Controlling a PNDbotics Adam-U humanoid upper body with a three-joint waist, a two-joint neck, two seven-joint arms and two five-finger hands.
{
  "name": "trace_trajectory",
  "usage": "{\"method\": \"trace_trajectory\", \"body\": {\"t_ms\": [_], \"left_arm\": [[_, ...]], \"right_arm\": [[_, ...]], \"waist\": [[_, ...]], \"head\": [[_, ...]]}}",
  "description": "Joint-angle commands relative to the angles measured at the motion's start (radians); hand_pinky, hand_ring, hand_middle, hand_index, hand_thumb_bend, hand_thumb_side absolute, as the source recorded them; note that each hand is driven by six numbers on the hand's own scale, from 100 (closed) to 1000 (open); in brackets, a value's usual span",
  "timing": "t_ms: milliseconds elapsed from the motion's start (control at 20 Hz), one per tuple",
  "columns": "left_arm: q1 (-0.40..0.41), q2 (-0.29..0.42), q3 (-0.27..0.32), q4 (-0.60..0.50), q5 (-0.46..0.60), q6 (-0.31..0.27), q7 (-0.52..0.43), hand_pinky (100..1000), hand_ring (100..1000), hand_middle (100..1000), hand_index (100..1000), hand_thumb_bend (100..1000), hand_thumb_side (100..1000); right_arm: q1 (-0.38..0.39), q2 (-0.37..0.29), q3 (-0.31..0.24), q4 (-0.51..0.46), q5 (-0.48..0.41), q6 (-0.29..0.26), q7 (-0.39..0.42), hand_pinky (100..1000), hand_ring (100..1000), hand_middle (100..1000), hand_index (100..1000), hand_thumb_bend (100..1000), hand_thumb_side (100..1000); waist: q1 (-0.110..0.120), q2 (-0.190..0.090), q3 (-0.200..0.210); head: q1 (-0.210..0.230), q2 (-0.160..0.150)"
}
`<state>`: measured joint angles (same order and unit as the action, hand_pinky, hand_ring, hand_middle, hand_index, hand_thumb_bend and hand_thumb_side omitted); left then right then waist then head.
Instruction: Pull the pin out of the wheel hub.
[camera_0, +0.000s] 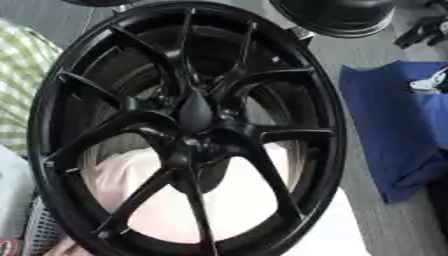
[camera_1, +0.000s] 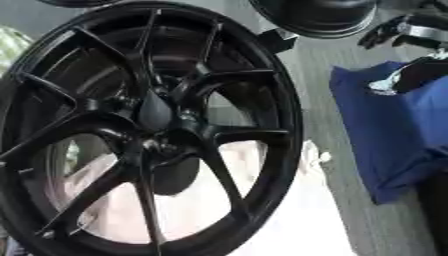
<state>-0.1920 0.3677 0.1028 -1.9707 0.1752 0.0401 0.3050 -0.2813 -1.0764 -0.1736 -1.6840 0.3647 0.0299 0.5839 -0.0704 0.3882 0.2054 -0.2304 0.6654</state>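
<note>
A large black multi-spoke wheel hub (camera_0: 188, 130) lies flat and fills most of both views. At its centre sits a dark tapered piece (camera_0: 194, 111), narrow end up, which looks like the pin. My right hand (camera_1: 391, 31) shows at the upper right edge, far from the hub centre. It is black with a silver band behind it, and its fingers are relaxed with nothing in them. A dark part with a silver tip (camera_1: 385, 84) hangs lower down over the blue cloth. My left hand shows in no view.
A blue cloth (camera_0: 394, 130) lies on the grey floor to the right of the hub. A second black wheel (camera_1: 315, 17) stands behind at the top. Pale fabric (camera_0: 166, 205) shows through the lower spokes, and green checked cloth (camera_0: 22, 80) at the left.
</note>
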Motion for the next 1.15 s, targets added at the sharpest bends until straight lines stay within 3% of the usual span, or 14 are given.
{"method": "trace_trajectory", "body": {"t_ms": [50,450,650,900,1150], "left_arm": [[-0.001,0.011,0.01,-0.013,-0.006,-0.002,-0.001,713,748,608,684,306,751],[-0.006,0.012,0.008,-0.015,-0.005,-0.003,-0.004,713,748,609,684,307,749],[-0.007,0.012,0.006,-0.015,-0.005,-0.002,-0.006,713,749,609,684,306,749],[-0.008,0.011,0.004,-0.014,-0.004,-0.001,-0.008,713,749,609,684,306,751],[-0.01,0.013,0.003,-0.014,-0.003,-0.002,-0.01,713,749,609,684,306,750]], "right_arm": [[-0.022,-0.027,-0.017,-0.027,-0.042,-0.001,-0.04,847,870,731,818,355,359],[-0.091,-0.028,0.028,-0.151,-0.231,0.023,-0.224,834,797,596,713,100,416],[-0.122,-0.035,0.064,-0.222,-0.26,0.069,-0.284,821,768,557,667,100,388],[-0.146,-0.047,0.102,-0.3,-0.264,0.104,-0.28,817,756,540,621,100,375],[-0.194,-0.054,0.128,-0.316,-0.291,0.066,-0.256,818,756,544,628,100,379]], "waist": [[0.001,-0.017,0.002],[0.003,-0.018,0.011],[0.001,-0.018,0.017],[-0.003,-0.018,0.023],[-0.006,-0.02,0.027]], "head": [[0.0,-0.009],[-0.005,-0.012],[-0.005,-0.013],[0.003,-0.016],[0.002,-0.01]]}}
